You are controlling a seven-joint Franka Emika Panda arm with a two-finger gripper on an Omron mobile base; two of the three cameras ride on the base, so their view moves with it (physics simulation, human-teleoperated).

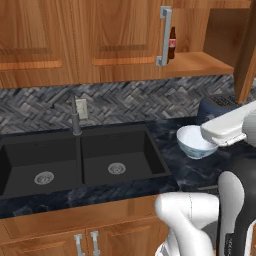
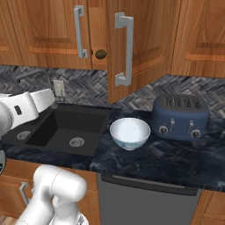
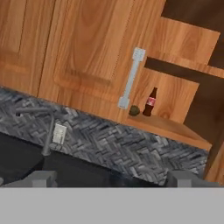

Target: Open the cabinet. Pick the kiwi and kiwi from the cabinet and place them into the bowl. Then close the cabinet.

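The wall cabinet [image 3: 92, 52] is seen with its right door [image 2: 132, 44] swung open, while the left door [image 1: 120, 35] is closed. On the lower shelf [image 3: 168, 124] inside, one kiwi [image 3: 134, 110] is lying near the front edge, just beside a small cola bottle [image 3: 150, 101] with a red label, which stands upright. From the right base view the kiwi is seen in the narrow gap between the two doors; a second kiwi cannot be found. The bowl [image 2: 130, 132] is placed on the dark marble counter [image 2: 167, 160], between the black double sink [image 1: 80, 160] and a blue toaster [image 2: 180, 116], and nothing is seen inside it. In the hand view the two finger tips [image 3: 39, 178] of the gripper [image 3: 111, 179] are seen far apart at the bottom, so the jaws are wide and nothing is held between them. The gripper is pointed up at the cabinet and is well apart from the shelf. A faucet [image 1: 75, 117] stands behind the sink, before the grey herringbone wall.
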